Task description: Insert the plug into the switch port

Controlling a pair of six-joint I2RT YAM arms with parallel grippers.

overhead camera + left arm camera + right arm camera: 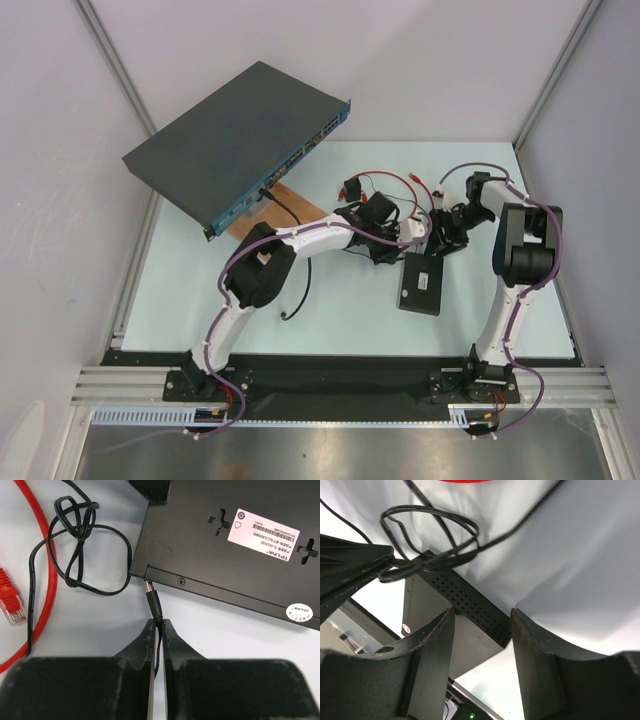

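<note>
1. Where the left end effector (158, 626) tapers to its tips, the fingers are pressed together on the rear of a black barrel plug (152, 600). The plug's thin black wire (75, 515) runs back between them.
2. The barrel plug's metal tip points at the side edge of the small black TP-Link switch (210, 555), right beside a corner of the box. Most of the plug body is outside the box. The switch port behind the tip cannot be made out.
3. The switch lies flat on the pale worktop (340, 320), right of centre, with its white label (264, 534) facing up.
4. The right end effector (481, 614) is at the far end of the switch. Its fingers are a moderate gap apart, and the vented corner of the box shows in that gap. Whether they clamp the box cannot be told.
5. The thin black wire lies in loose loops on the worktop just beside the switch's corner.
6. The red RJ45 plug (10, 604), on the end of the red cable (48, 580), lies free on the worktop beyond those loops. It is well apart from the switch, and neither end effector touches it.
7. At the far left sits a large dark grey rack unit (235, 135) with a blue front and a brown board (290, 205) under its near edge. A thicker black cable (305, 280) trails from its front towards the near side.
</note>
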